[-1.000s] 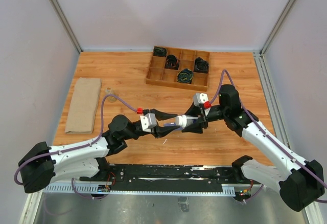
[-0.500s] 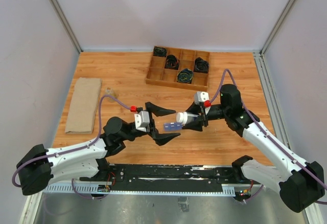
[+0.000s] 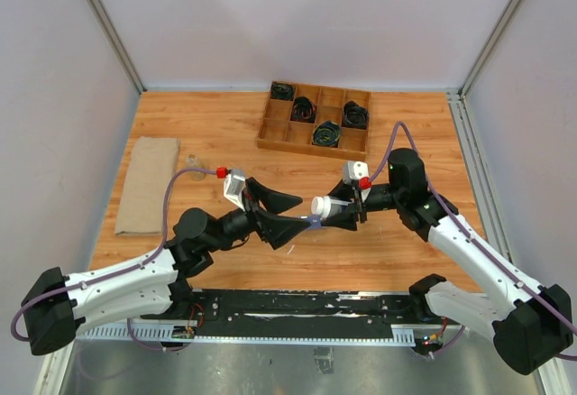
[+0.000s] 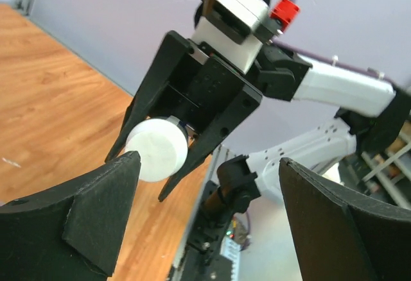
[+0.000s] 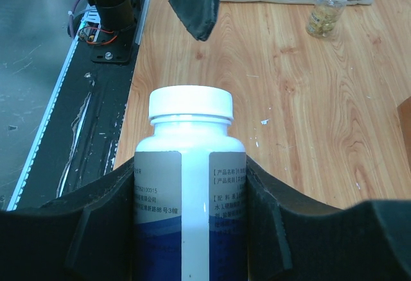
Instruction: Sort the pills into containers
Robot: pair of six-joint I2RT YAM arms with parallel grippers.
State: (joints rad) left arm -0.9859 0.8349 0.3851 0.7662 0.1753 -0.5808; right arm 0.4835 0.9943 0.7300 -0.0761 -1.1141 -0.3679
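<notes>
My right gripper [image 3: 335,211] is shut on a white pill bottle [image 5: 189,185] with a blue label, holding it on its side above the table. Its white cap [image 4: 156,150] is on and points at my left gripper [image 3: 305,213]. The left gripper [image 4: 209,163] stands wide open just in front of the cap, with nothing between its fingers. Only a sliver of the translucent-blue containers strip [image 3: 313,222] shows on the table, past the tip of the left gripper's lower finger. No loose pills are in view.
A small clear bottle [image 5: 327,6] with yellowish contents stands next to a folded beige cloth [image 3: 149,185] at the left. A wooden divided tray [image 3: 275,132] with black cables sits at the back. The black base rail [image 3: 297,303] runs along the near edge.
The left gripper has opened wide. The right gripper holds the bottle as before.
</notes>
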